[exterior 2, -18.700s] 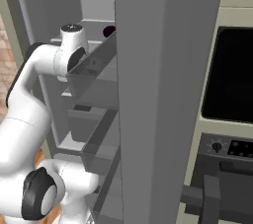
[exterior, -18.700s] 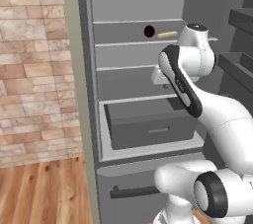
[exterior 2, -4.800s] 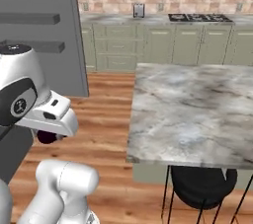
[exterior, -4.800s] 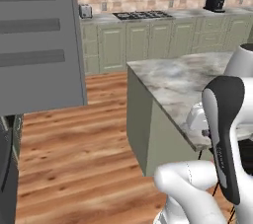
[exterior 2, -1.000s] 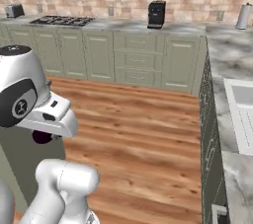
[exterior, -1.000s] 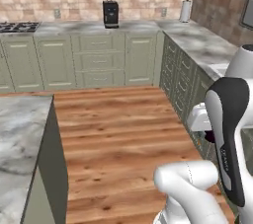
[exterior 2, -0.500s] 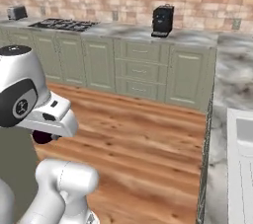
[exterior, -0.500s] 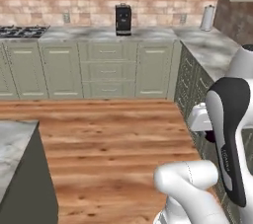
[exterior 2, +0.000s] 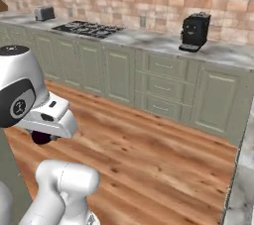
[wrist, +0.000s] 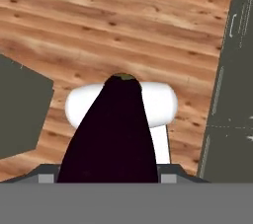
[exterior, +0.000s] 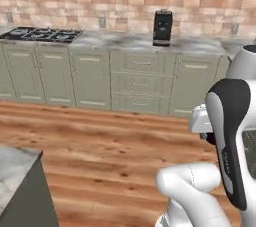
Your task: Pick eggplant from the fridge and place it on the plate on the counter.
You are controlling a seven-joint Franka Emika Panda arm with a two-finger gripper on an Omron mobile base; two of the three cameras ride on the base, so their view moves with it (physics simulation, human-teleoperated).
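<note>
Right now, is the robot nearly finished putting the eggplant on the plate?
Not yet, it looks about halfway. Done: the eggplant is out of the fridge, clamped in the gripper. In hand: it hangs low over the wooden floor of the kitchen, facing the counter with the coffee machine. Left: reach the plate and set the eggplant on it.

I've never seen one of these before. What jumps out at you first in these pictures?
The big white arm in the foreground, carrying a dark purple eggplant that looms large in the hand view, above a wooden floor. Behind, a black coffee machine stands on the marbled counter against a brick wall, with a stovetop further along.
</note>
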